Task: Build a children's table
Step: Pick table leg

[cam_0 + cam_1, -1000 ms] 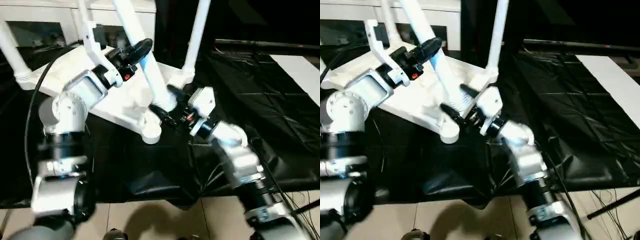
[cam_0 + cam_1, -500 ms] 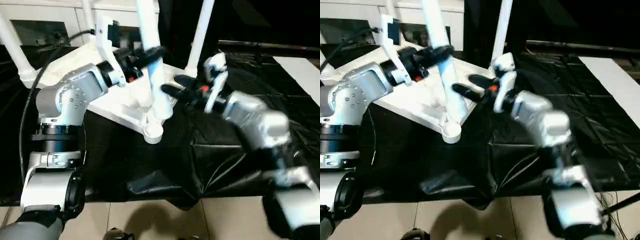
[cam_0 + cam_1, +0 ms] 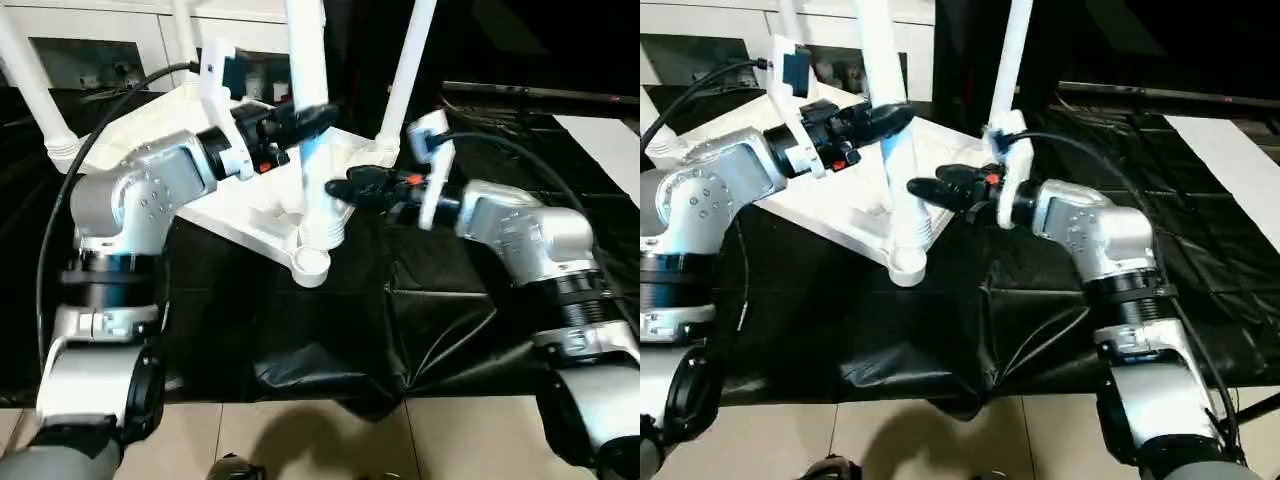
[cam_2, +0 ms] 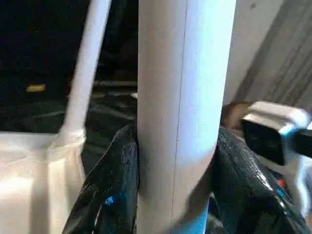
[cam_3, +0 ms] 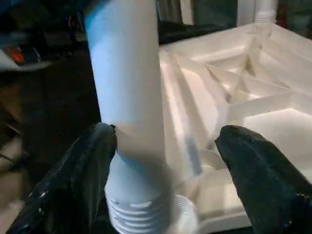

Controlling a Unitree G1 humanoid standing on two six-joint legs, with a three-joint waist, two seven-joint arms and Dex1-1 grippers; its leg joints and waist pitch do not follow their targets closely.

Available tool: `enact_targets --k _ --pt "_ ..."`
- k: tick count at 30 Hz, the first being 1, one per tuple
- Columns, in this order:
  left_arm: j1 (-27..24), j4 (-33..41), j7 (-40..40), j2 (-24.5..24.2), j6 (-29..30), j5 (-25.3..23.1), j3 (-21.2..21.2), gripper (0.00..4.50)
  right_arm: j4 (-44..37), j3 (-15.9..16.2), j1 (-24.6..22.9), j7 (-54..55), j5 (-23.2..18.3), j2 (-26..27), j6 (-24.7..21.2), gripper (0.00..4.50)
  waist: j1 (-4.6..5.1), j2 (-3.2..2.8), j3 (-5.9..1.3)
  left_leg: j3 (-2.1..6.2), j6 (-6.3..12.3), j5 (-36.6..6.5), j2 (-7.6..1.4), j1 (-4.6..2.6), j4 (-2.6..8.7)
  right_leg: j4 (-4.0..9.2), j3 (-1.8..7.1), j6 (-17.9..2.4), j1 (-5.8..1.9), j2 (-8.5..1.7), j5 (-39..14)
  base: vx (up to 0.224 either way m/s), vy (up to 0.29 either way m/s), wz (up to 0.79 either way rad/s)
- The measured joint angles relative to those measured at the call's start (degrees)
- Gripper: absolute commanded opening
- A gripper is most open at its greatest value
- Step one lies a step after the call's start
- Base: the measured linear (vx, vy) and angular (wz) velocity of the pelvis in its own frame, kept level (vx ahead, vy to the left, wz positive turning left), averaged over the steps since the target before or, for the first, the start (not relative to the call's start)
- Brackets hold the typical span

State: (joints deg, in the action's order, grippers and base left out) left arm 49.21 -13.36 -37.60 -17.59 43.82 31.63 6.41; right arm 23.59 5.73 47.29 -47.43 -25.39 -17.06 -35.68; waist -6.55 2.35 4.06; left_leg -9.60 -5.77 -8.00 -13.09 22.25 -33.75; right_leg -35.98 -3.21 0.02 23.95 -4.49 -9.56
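The children's table lies upside down on black cloth, its white ribbed tabletop (image 3: 135,125) facing up. My left gripper (image 3: 305,118) is shut on a white tube leg (image 3: 303,50), holding it nearly upright; its black fingers (image 4: 117,185) press both sides of the tube. The leg's threaded end (image 5: 139,214) hangs just above the tabletop, beside the front corner socket (image 3: 310,263). My right gripper (image 3: 338,188) comes in level from the right and stands open, with its fingers (image 5: 92,165) either side of the leg's lower part.
Three more legs stand upright in other sockets: far left (image 3: 30,100), back (image 3: 185,25) and right (image 3: 405,70). A white glass-door cabinet (image 3: 95,55) stands behind. Black cloth (image 3: 450,330) covers the work surface, with tile floor (image 3: 300,440) in front and a white panel (image 3: 610,140) at far right.
The held leg has swung from tilted to nearly upright. My right gripper has turned but stayed by the leg's lower part, with its fingers around the leg.
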Motion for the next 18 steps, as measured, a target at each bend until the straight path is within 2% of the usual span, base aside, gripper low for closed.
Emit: enact_targets --k 2,5,8,18 --pt "-0.3 0.2 1.0 0.1 0.0 -0.5 -0.1 1.83 -0.2 0.4 -0.1 1.2 0.8 1.1 0.4 3.66 0.01 0.05 0.03 0.0 0.0 0.0 0.0 0.01 0.0 0.0 0.0 0.0 0.01 0.0 0.0 0.0 0.0 0.0" --pt "-0.5 1.4 1.8 1.0 -0.3 -0.9 -0.1 1.83 -0.6 0.4 -0.4 2.9 1.3 3.8 0.7 3.33 -0.02 0.15 0.0 0.0 0.0 0.0 0.0 0.01 0.01 0.01 0.0 0.0 0.0 0.0 0.0 0.0 0.0 0.0" --pt "-0.5 3.8 1.7 3.8 -0.5 -0.1 -2.2 1.83 -0.3 1.7 -0.7 5.5 1.7 7.8 0.8 3.07 -0.3 0.2 0.01 0.0 0.0 0.0 0.01 0.06 0.01 0.02 -0.01 0.0 0.01 -0.04 0.0 0.0 0.0 0.0" --pt "-0.6 3.8 2.9 3.5 0.0 -0.3 -1.7 1.82 1.8 1.5 -0.7 6.7 3.4 8.7 2.7 2.19 -0.12 0.24 0.0 0.01 -0.03 0.0 0.01 0.0 0.02 -0.02 -0.02 0.0 -0.01 -0.04 0.0 0.0 0.0 0.0"
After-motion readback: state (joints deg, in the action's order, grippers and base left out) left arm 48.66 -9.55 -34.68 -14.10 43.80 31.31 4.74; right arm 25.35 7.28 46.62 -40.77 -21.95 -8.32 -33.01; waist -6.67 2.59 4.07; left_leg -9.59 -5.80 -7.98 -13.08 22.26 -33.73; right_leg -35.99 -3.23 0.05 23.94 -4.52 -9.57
